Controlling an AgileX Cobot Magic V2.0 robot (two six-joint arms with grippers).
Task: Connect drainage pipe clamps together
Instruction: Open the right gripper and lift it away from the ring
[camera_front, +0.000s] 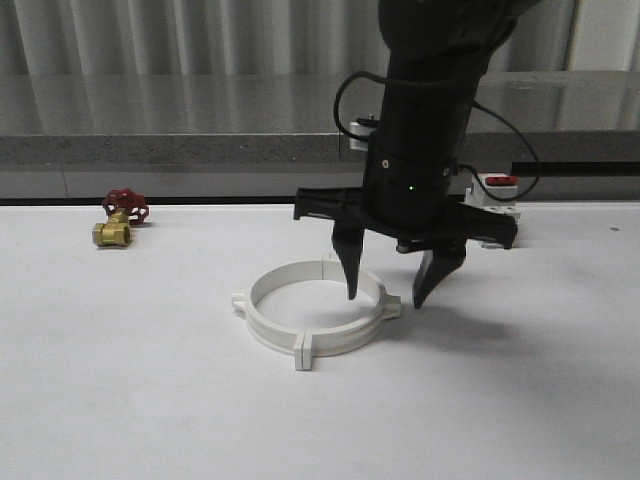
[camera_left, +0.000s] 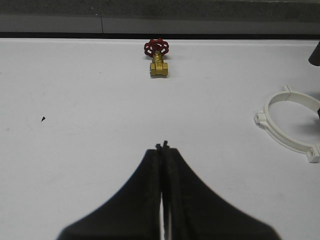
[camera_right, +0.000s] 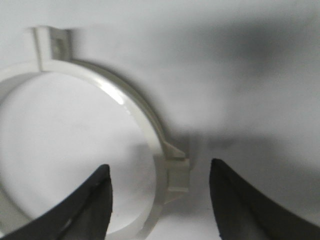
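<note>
right gripper (camera_front: 389, 297) at frame centre, fingers spread, one tip inside the drainage pipe clamps (camera_front: 316, 315) ring, other outside by its right tab; touching or not, can't tell. ring lies lower centre on white table (camera_front: 120, 380); right wrist view blurry, ring cut off at left edge. left gripper (camera_left: 162, 147) pressed together, holding nothing. brass valve (camera_front: 118, 219) upper left. switch (camera_front: 495, 198) behind arm, partly hidden.

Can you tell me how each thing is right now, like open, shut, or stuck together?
Drainage pipe clamps: together as a ring, flat on the table.
Right claw: open, straddling the ring's right wall.
Left claw: shut, holding nothing.
Brass valve: lying on the table, untouched.
White switch: partly hidden, state unclear.
</note>
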